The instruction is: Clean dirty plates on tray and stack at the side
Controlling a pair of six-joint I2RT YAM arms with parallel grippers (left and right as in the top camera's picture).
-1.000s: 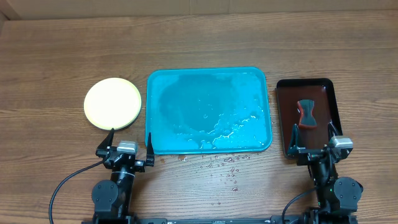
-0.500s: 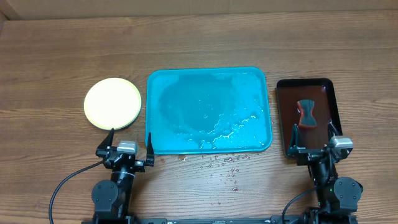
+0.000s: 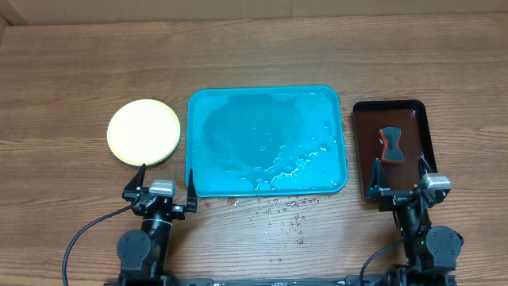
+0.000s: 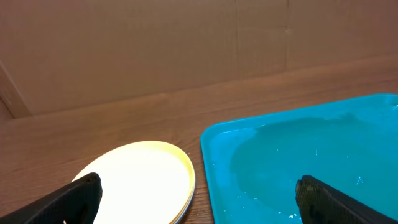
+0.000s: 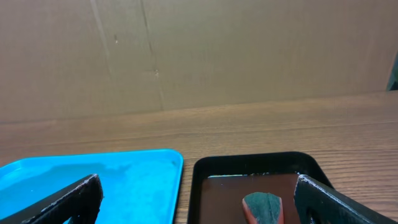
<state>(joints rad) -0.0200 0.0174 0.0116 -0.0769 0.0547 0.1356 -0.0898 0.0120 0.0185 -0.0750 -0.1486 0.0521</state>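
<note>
2 grippers sit at the near edge of the table (image 3: 79, 63), and both have their jaws spread wide and hold nothing. The left gripper (image 3: 166, 179) is in front of the gap between the plates (image 3: 143, 133) and the tray (image 3: 267, 99). The right gripper (image 3: 399, 175) is at the near end of the dark tray (image 3: 361, 151).

The plates lie stacked flat and face up on the bare wood, off the tray and to its left. The top 1 is pale yellow. The left wrist view shows layered rims at the stack's near right edge (image 4: 183, 202), but I cannot tell how many plates there are. Being round, they point no particular way. Their right rim comes just beside the tray's left edge, with a narrow strip of wood between.

The tray lies with its long axis running left to right, and a film of water covers its floor. Water drops (image 3: 286, 210) dot the wood along its near edge, between the 2 arms. A wider strip of wood separates its right edge from the dark tray, whose long axis runs away from the robot. A red and grey sponge (image 3: 391, 144) lies lengthwise on it.

Broad wood stretches beyond all 3 things and left of the plates. A cardboard wall (image 4: 124, 50) closes the far side.
</note>
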